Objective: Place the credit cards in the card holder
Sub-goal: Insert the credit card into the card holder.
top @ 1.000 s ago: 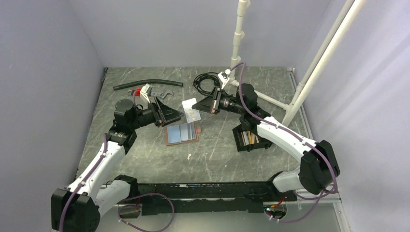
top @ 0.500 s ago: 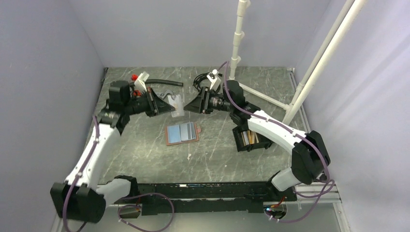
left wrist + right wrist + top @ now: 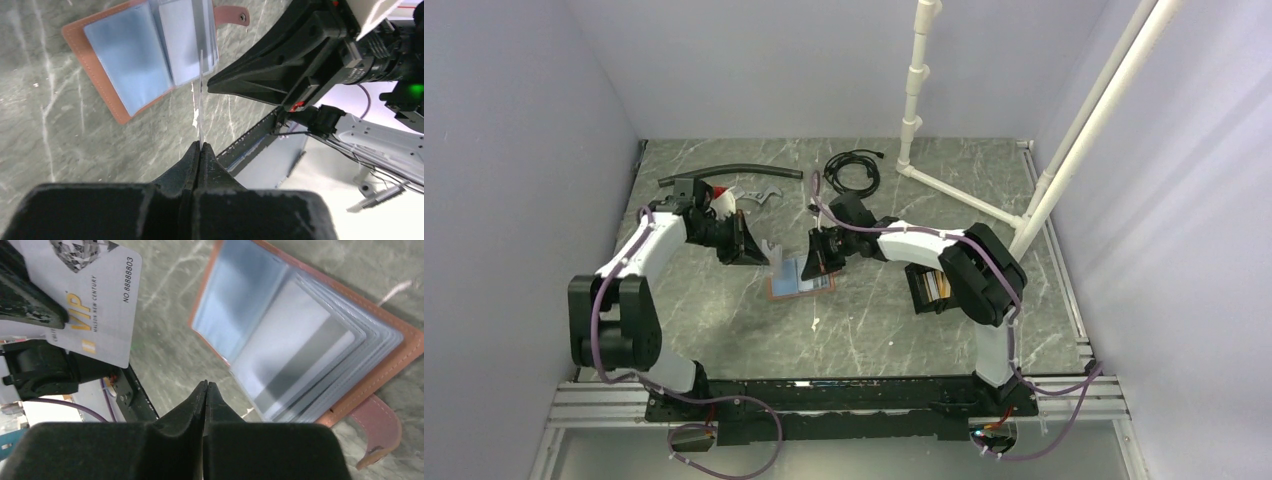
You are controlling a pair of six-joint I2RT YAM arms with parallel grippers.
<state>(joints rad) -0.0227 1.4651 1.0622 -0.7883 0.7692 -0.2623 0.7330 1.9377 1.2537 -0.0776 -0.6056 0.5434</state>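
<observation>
Left pincer (image 3: pixel 200 148) pinches a white card (image 3: pixel 92 297) by one edge just beside the open wallet (image 3: pixel 300 335), while right pincer (image 3: pixel 206 386) hangs pressed together, empty, over that wallet, close to it.

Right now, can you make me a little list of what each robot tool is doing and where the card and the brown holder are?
left tool: shut on the card
card: pale, gold VIP lettering, held near the brown card holder
right tool: shut, nothing seen in it
brown card holder: open on the table, clear sleeves showing
black box: by the right arm, spare cards inside
</observation>
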